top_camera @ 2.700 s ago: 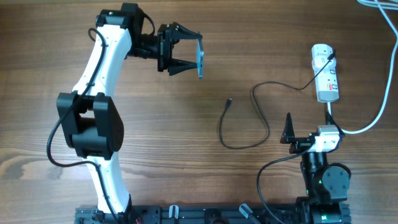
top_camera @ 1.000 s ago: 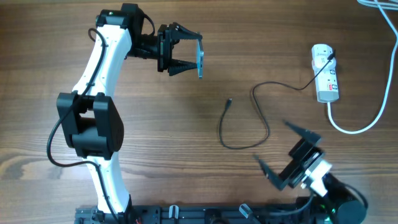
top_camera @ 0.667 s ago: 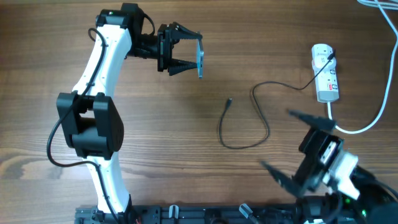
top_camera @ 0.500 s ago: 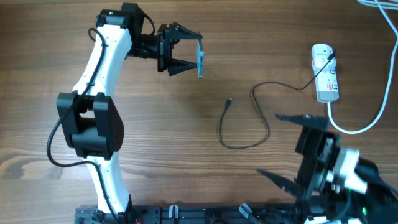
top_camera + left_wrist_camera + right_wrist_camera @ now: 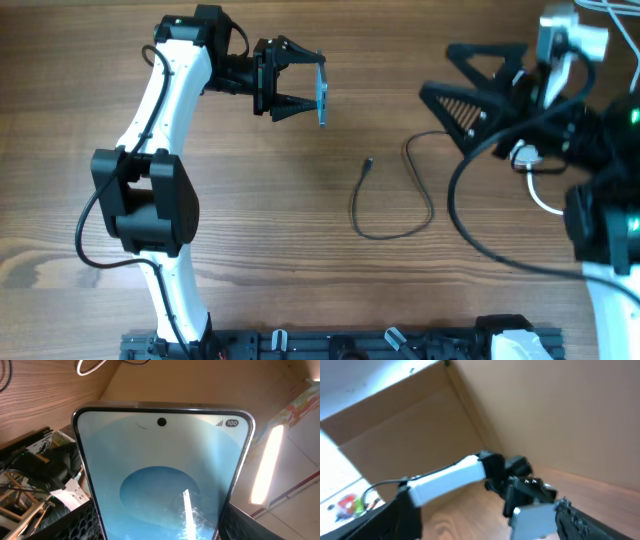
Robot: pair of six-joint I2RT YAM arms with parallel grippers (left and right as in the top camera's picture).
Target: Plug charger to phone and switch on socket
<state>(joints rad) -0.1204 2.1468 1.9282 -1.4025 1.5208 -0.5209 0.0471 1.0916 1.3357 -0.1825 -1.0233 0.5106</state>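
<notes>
My left gripper [image 5: 300, 93] is shut on the phone [image 5: 322, 97] and holds it on edge above the table at the back left. In the left wrist view the turquoise screen [image 5: 160, 475] fills the frame between the fingers [image 5: 160, 532]. The charger's thin black cable [image 5: 430, 210] loops across the middle of the table, and its connector tip [image 5: 370, 162] lies free. My right gripper [image 5: 455, 80] is open and empty, raised high at the back right. The right wrist view shows its fingers [image 5: 490, 532] apart, facing the phone's pale back [image 5: 535, 520]. The socket is hidden under the right arm.
A thick white lead [image 5: 540, 198] curves out from under the right arm, and more of it shows at the back right corner [image 5: 600, 8]. The left arm's white links [image 5: 160, 110] stretch along the left side. A black rail [image 5: 330, 345] runs along the front edge.
The right arm has swung from the front right edge up to the back right, high over the socket, with its gripper now open. The left arm and phone have not moved.
</notes>
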